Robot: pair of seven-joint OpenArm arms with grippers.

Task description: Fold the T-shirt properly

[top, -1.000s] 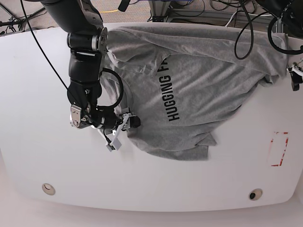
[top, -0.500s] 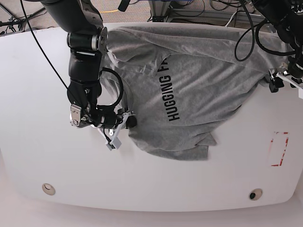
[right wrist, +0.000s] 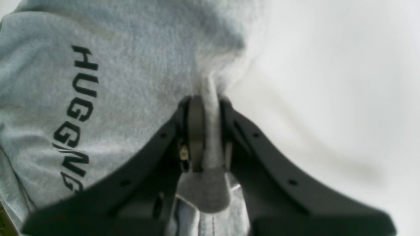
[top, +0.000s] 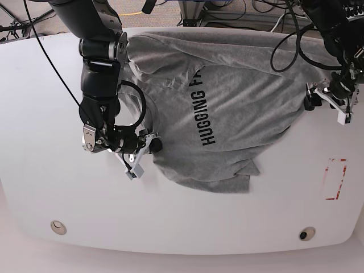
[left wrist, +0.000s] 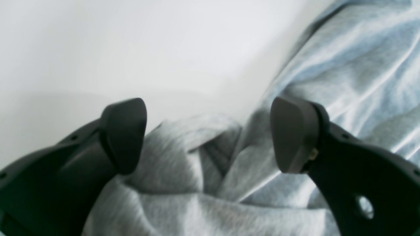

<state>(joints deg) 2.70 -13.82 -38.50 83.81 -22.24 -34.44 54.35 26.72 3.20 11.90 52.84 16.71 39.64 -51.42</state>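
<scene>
The light grey T-shirt (top: 244, 96) lies crumpled across the white table (top: 187, 216), its black lettering running up the middle. My right gripper (top: 152, 145) is at the shirt's left edge. In the right wrist view it (right wrist: 206, 131) is shut on a pinched fold of the shirt (right wrist: 131, 65), beside the lettering (right wrist: 77, 118). My left gripper (top: 325, 105) is at the shirt's right edge. In the left wrist view it (left wrist: 208, 134) is open, with bunched shirt fabric (left wrist: 344, 65) lying between and below its fingers (left wrist: 124, 131).
A red rectangular mark (top: 335, 179) is on the table at the right. Two small round fittings (top: 58, 227) (top: 307, 234) sit near the front edge. Cables (top: 284, 45) hang over the shirt's back right part.
My left gripper has moved in from the table's right side onto the shirt's right edge. My right gripper has shifted slightly left, still holding the shirt's edge.
</scene>
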